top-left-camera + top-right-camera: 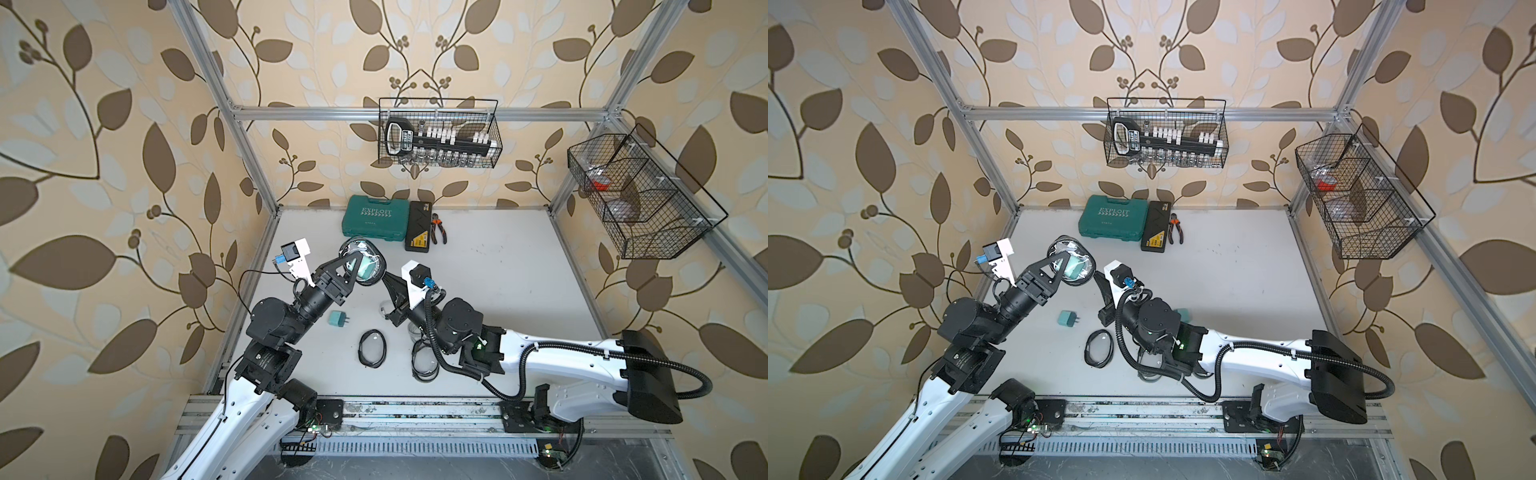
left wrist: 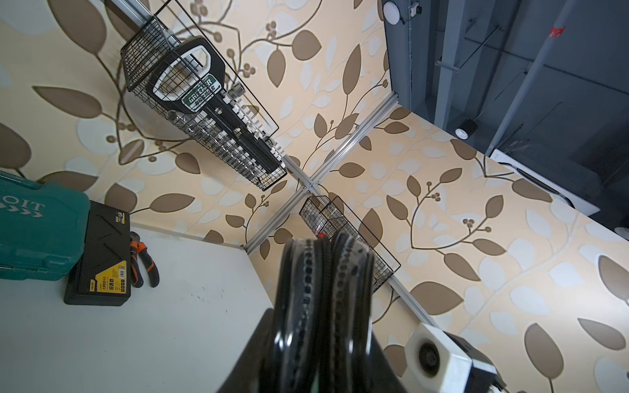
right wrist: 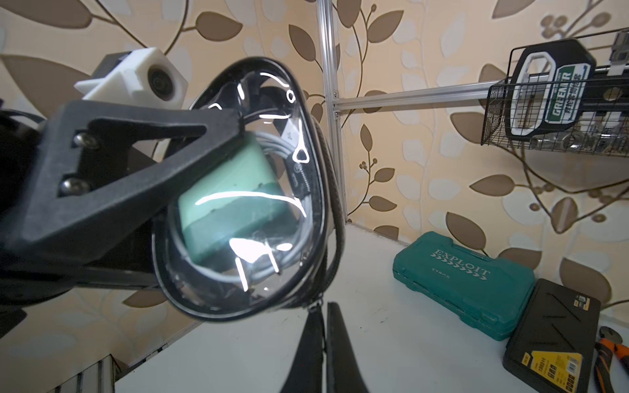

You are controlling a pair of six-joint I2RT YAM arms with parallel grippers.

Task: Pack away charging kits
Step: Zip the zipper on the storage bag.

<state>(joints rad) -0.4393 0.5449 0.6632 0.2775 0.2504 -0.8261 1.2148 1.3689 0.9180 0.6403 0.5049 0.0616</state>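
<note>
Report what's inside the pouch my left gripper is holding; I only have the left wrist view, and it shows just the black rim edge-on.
Observer: In the pouch, a teal plug adapter and a white cable show through the clear side.
Operator: Give me the right gripper.
Observer: The right gripper is shut, tips close by the pouch's zip end; whether they pinch anything, I cannot tell.
Operator: Name a kit piece not packed.
Observer: A second teal adapter lies on the table, outside any pouch.
</note>
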